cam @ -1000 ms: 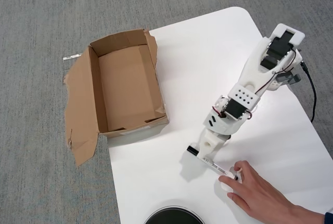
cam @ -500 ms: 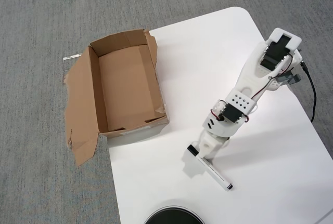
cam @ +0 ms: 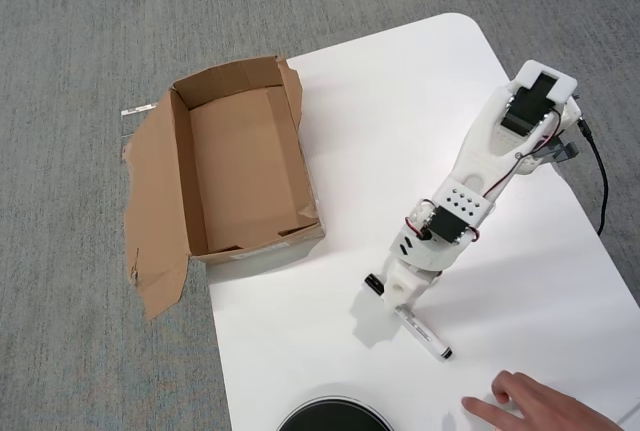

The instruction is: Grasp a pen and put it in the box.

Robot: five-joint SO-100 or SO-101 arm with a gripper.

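Note:
In the overhead view the pen [cam: 425, 337], white with a black cap [cam: 373, 283], lies slanted on the white table [cam: 400, 111] near its front edge. My gripper [cam: 400, 301] sits right over the pen's middle. The cap sticks out on its left and the barrel on its lower right. The wrist body hides the fingertips, and the jaws are open. The box [cam: 240, 166], brown open cardboard, stands apart at the table's left edge, empty, with one wide flap [cam: 155, 211] splayed flat on its left side.
A person's hand [cam: 530, 406] reaches in at the bottom right, close to the pen's end. A round black object [cam: 335, 416] shows at the bottom edge. A black cable [cam: 598, 176] runs beside the arm's base. Grey carpet surrounds the table.
The hand that held the pen's end withdrew, then came back at the bottom right. The arm came down a little, and the pen shifted slightly up and right.

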